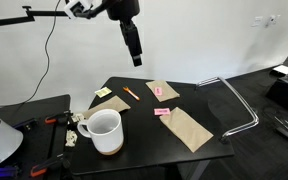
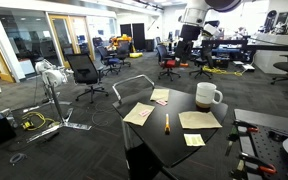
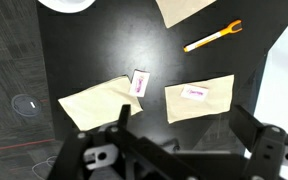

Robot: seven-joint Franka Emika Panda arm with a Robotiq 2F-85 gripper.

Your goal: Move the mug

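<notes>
The large white mug (image 1: 104, 130) with a brownish base stands at the near edge of the black table (image 1: 189, 105); it also shows in an exterior view (image 2: 207, 96). In the wrist view only its rim (image 3: 68, 4) shows at the top edge. My gripper (image 1: 135, 52) hangs high above the middle of the table, far from the mug. In the wrist view its fingers (image 3: 184, 135) are spread apart and empty over brown paper pieces.
Brown paper pieces (image 3: 199, 98) (image 3: 96, 99), pink-labelled scraps (image 3: 138, 82), a yellow packet (image 1: 103, 93) and an orange pen (image 3: 214, 36) lie on the table. A metal handle is attached to the end of the table. Office chairs (image 2: 84, 72) and cables fill the floor.
</notes>
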